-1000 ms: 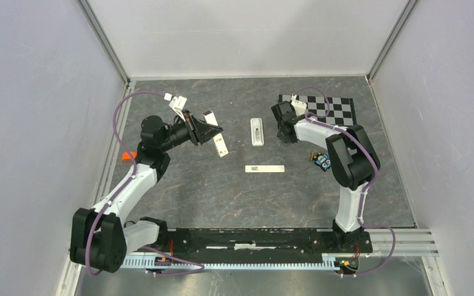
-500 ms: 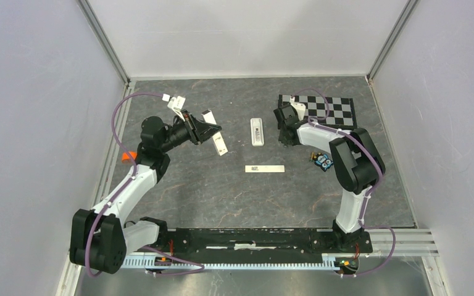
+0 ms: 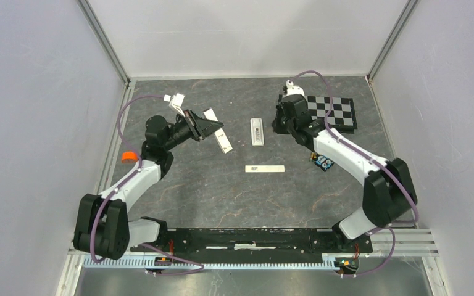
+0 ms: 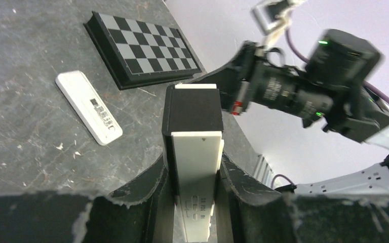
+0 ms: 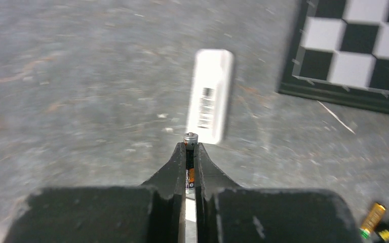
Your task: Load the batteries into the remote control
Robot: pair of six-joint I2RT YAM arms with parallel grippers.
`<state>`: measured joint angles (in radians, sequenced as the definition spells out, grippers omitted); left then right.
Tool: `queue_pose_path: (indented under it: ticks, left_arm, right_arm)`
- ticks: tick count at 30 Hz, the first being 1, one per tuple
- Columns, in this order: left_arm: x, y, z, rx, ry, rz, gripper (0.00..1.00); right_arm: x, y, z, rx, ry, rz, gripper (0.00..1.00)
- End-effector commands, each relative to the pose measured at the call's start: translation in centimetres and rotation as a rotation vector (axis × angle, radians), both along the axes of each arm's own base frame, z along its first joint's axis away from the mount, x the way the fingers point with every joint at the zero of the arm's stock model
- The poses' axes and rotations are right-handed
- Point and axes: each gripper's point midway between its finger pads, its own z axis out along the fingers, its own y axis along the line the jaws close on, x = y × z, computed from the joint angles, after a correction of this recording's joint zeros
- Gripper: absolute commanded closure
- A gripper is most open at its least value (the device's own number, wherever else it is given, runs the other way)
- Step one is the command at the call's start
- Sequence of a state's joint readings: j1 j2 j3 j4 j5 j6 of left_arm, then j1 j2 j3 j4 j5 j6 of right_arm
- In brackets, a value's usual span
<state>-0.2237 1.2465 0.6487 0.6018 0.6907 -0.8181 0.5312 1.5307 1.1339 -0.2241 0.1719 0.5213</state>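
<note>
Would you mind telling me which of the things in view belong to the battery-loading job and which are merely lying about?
Job in hand:
- remote control, gripped by the left gripper
- battery, gripped by the right gripper
- spare batteries

Lying about:
- labelled white piece
- slim white bar
- checkerboard
- small orange object

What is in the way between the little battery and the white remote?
Nothing visible. Open air separates the slim cylindrical battery in the right gripper from the white rectangular remote control in the left gripper.
</note>
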Motion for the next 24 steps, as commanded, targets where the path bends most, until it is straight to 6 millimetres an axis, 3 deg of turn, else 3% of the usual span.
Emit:
queue_pose_path:
  ticks: [1,5,9,16,24]
  left_arm:
    - [0.6,-0.6,4.5,-0.104,-0.027,-0.037,0.91]
    - [0.9,-1.3,5.9,-0.125,-0.01,-0.086,0.91]
    - [1.1,-1.7,7.0,-0.155,0.013,-0.112,0.91]
    - [1.8,-2.0,7.6,-0.203,0.084,-0.118,0.92]
    - [2.2,-1.8,8.6,-0.244,0.098,-0.101,0.93]
  right_arm:
    - [-1.4,4.9,8.3,0.127,-0.237,0.202,1.0]
    - [-3.7,8.1,14.3,0.252,-0.428,0.331,1.0]
    - [-5.8,10.4,17.2,0.333,-0.522,0.423,1.0]
    - [-7.7,12.5,19.9,0.39,-0.612,0.503,1.0]
    - [-8.6,14.8,19.8,0.349,-0.634,0.543,1.0]
